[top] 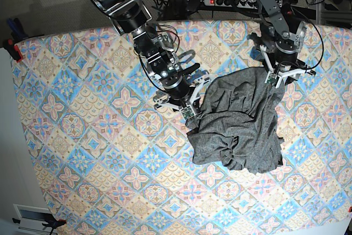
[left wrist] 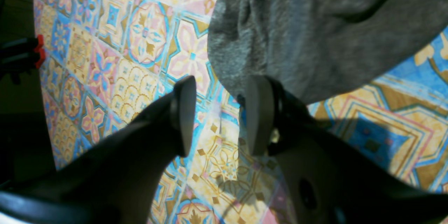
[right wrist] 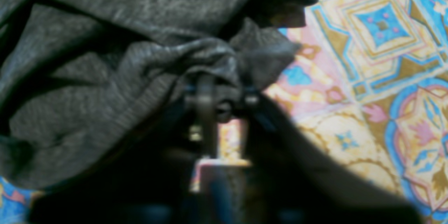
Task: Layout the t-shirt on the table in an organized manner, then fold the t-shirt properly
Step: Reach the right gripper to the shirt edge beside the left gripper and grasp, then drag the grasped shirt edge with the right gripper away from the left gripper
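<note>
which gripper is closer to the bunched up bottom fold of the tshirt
Right. The right gripper is shut on the t-shirt at its near-right edge, just above that bunched fold. The left gripper sits open at the shirt's far top edge.

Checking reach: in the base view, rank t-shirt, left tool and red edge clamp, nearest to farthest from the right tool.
1. t-shirt, bunched at the right tool.
2. left tool, across the t-shirt.
3. red clamp, far left of view.
</note>
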Available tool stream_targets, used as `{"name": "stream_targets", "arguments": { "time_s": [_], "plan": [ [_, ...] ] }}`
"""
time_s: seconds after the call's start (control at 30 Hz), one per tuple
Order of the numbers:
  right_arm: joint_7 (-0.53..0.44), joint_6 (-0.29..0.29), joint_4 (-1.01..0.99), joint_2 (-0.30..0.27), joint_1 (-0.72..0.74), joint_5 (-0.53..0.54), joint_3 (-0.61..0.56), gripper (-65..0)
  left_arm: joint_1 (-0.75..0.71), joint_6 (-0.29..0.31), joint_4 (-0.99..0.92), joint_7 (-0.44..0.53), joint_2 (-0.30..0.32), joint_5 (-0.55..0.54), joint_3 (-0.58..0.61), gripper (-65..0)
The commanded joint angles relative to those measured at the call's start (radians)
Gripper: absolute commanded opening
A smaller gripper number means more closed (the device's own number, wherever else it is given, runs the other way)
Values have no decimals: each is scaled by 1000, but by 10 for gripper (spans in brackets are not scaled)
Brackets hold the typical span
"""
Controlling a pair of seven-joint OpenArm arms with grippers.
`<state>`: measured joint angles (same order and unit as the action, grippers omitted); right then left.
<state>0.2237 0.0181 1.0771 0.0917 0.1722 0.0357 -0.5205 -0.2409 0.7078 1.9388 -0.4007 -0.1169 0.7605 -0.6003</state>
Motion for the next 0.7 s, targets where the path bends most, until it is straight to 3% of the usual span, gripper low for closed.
{"name": "stream_targets", "arguments": {
  "time_s": [0.0,0.17,0.53,0.67],
  "plan": [
    [39,-11,7,7,5,10,3,-650,4,-10,18,15,3,-6,3,-411],
    [39,-11,8,4,0,8,125,-650,4,-10,17,15,3,-6,3,-411],
    [41,-7,94,3,40,2,578,-650,-13,-10,17,12,1,-6,4,-445],
    [41,96,104,1,80,0,684,-650,-15,-10,17,10,-14,-6,4,-447]
  ]
}}
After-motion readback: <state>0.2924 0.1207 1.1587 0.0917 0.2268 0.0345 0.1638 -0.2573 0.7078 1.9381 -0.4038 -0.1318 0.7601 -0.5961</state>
